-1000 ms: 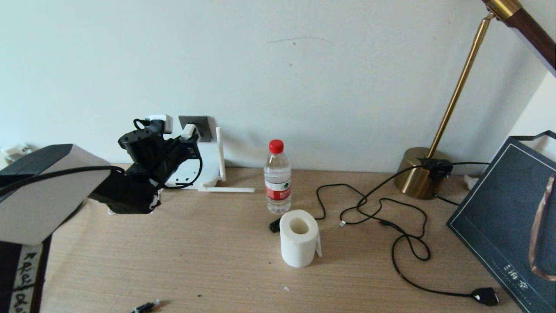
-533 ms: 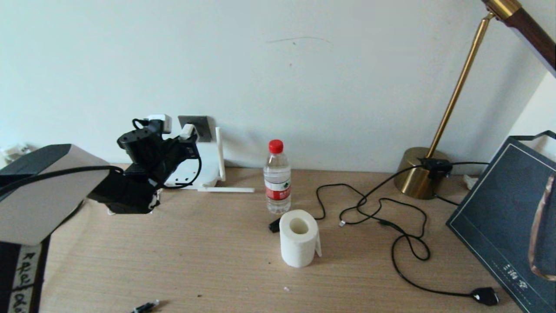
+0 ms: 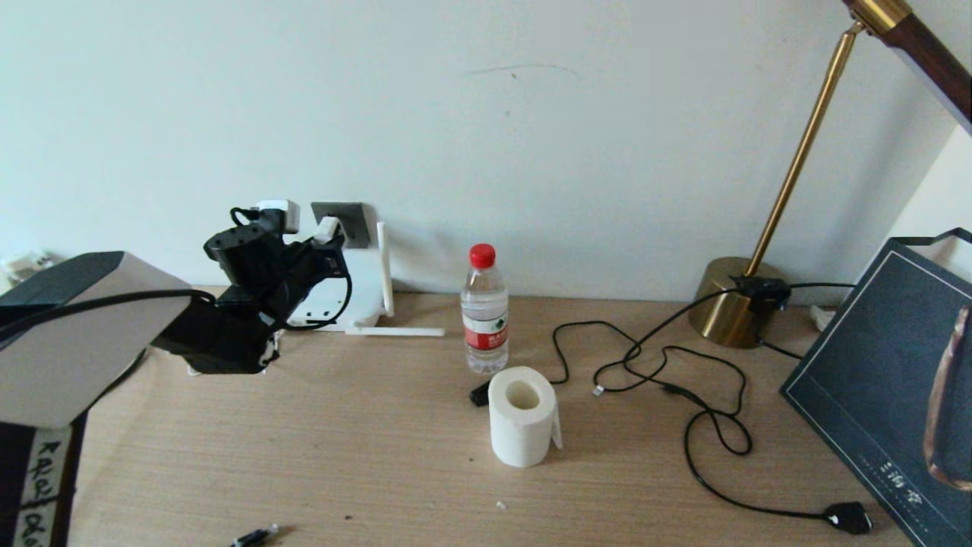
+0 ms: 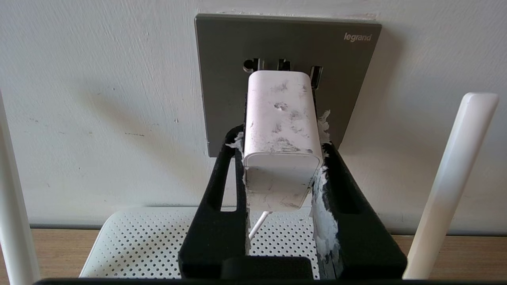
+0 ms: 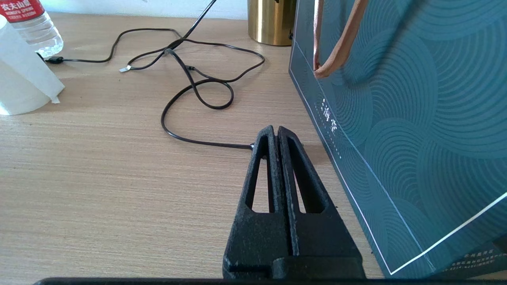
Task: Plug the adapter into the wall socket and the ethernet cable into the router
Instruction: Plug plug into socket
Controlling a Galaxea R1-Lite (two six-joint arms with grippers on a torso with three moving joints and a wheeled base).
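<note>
My left gripper (image 4: 281, 142) is shut on the adapter (image 4: 281, 130), a scuffed white cube with a thin white cord hanging beneath it. The adapter's far end meets the dark grey wall socket (image 4: 222, 79) at its upper pin holes. In the head view this gripper (image 3: 325, 239) holds the adapter (image 3: 329, 226) against the socket (image 3: 353, 220), above the white router (image 3: 357, 300). The ethernet cable's clear-tipped plug (image 3: 598, 390) lies free at the front left of the table. My right gripper (image 5: 276, 128) is shut and empty, low over the lamp cord's far end.
Router antennas (image 4: 447, 186) stand either side of the left gripper. A water bottle (image 3: 485, 311) and a toilet roll (image 3: 522, 416) sit mid-table. A brass lamp base (image 3: 733, 308) with its cord is at the back right. A dark blue bag (image 5: 396, 118) stands beside the right gripper.
The left gripper with the adapter has shifted very slightly left at the socket. Nothing else has moved.
</note>
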